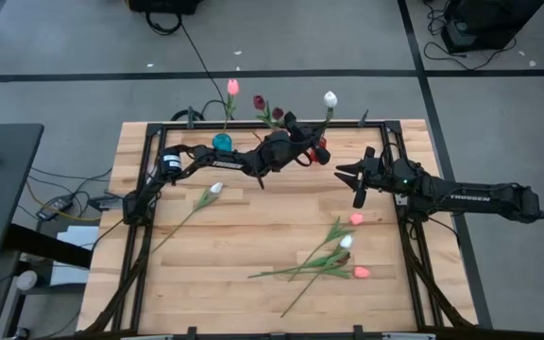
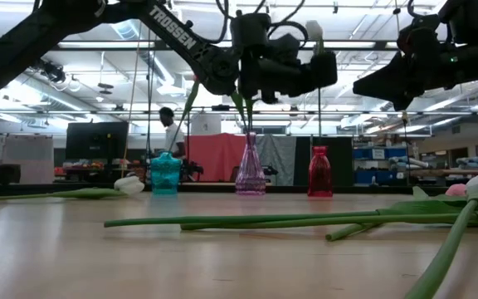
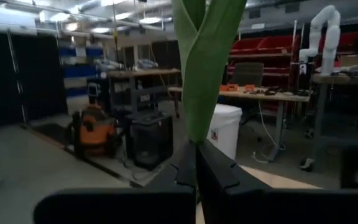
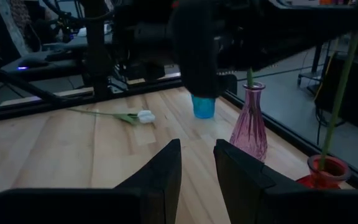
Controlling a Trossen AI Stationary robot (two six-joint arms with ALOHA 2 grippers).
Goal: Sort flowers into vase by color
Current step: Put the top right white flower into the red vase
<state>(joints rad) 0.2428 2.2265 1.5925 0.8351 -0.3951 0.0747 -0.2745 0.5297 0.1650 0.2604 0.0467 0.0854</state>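
Nearest the front edge of the table (image 1: pixel 159 302), a cluster of loose flowers (image 1: pixel 333 260) lies right of centre, stems crossing, with pink and white heads toward the right rail; bare wood stretches to its left. Farther back on the left, a single white tulip (image 1: pixel 214 189) lies alone, well apart from the cluster. Beyond that, the right gripper (image 1: pixel 352 179) hovers above the table near the right rail, its fingers narrowly parted and empty. At the back edge stand three vases in a row: a teal vase (image 2: pixel 165 174) holding a pink tulip (image 1: pixel 232 87), a pink glass vase (image 2: pixel 251 170), and a red vase (image 2: pixel 319 173) with a white tulip (image 1: pixel 330 98). The left gripper (image 1: pixel 296 142) hangs above the red vase, fingers closed on the stem of the white tulip.
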